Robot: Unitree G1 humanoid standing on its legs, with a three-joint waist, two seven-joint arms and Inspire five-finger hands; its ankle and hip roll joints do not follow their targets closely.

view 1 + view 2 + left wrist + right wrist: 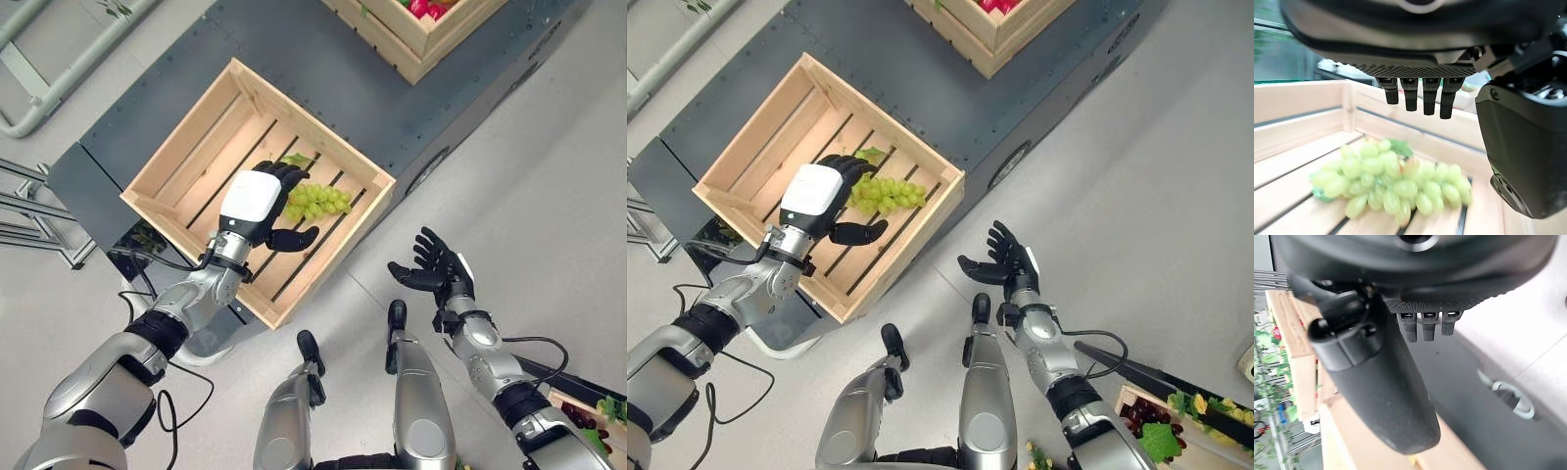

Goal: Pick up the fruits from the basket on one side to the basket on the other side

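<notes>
A bunch of green grapes (318, 200) lies on the slatted floor of a pale wooden crate (176, 147), near its right wall. My left hand (257, 204) hovers open just above the grapes, fingers straight and thumb spread below them; the grapes (1396, 183) lie untouched past the fingers (1418, 95). My right hand (439, 266) hangs open over the floor to the right of the crate, holding nothing. A second wooden crate (416, 34) with red fruit stands at the top, further along the dark platform.
Both crates rest on a dark grey platform (323, 69). A third box with grapes and leaves (1161, 416) sits on the floor at the lower right. A pale green metal frame (44, 88) stands at the upper left. Open floor lies to the right.
</notes>
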